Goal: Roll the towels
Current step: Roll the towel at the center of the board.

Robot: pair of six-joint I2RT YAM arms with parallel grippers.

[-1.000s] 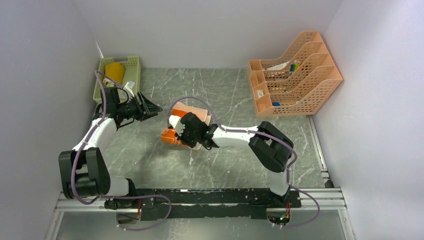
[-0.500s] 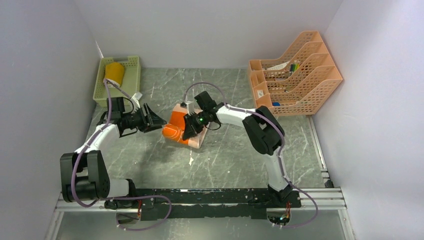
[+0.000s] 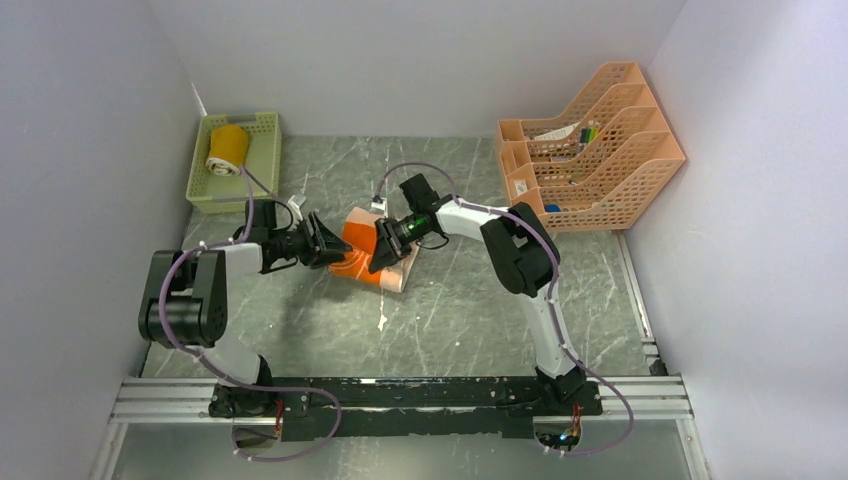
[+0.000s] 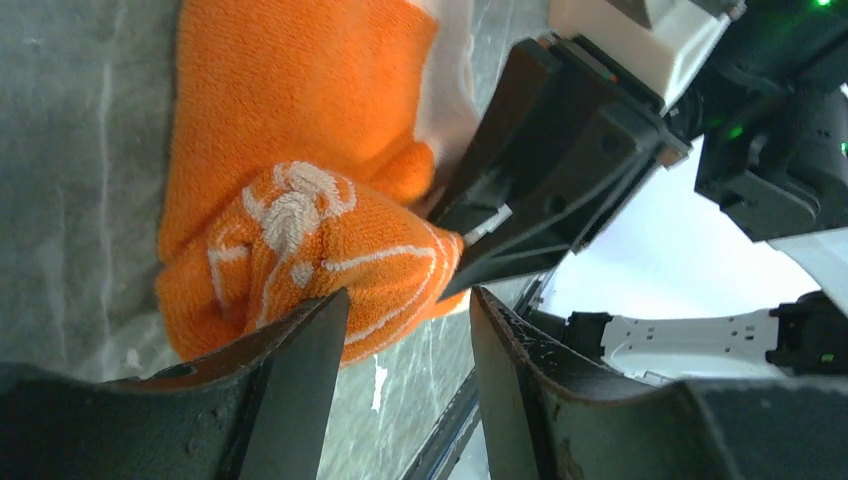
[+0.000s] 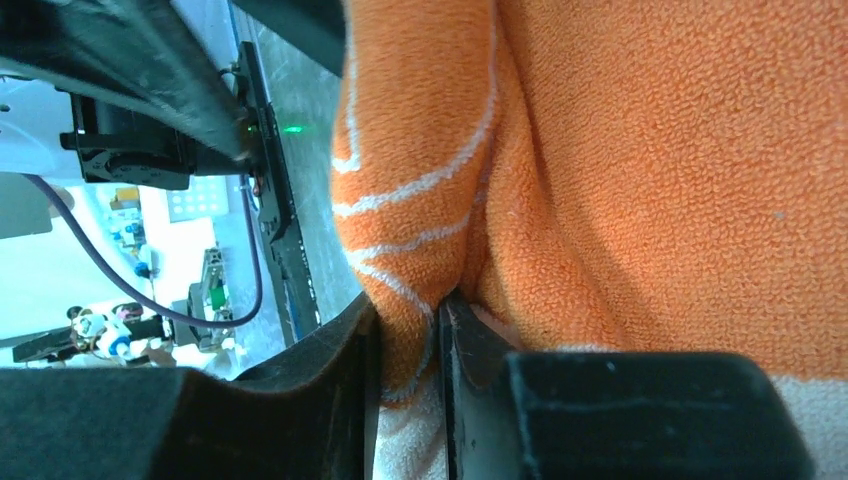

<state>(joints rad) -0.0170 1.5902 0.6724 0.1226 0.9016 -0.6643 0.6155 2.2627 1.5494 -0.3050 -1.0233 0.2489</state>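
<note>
The grey marbled table (image 3: 450, 310) carries a peach file rack (image 3: 590, 150) at two o'clock and a green mesh basket (image 3: 268, 150) at ten o'clock. The orange towel (image 3: 357, 238) lies near the middle of the table, bunched into a loose, thick roll, with the rest spread flat toward twelve o'clock. The yellow towel (image 3: 228, 147) lies rolled in the basket, so the orange one looks like the job left.

The right gripper (image 5: 410, 310) comes in from three o'clock, its jaws nipped tight on a fold of the orange cloth. The left gripper (image 4: 408, 300) reaches in from nine o'clock. Its jaws are spread apart at the printed end of the roll and hold nothing.

The step in hand seems to be the rolling itself, about midway. Next, the left jaws probably need to close on their end, so that both ends turn together toward the flat part and the roll tightens evenly.
</note>
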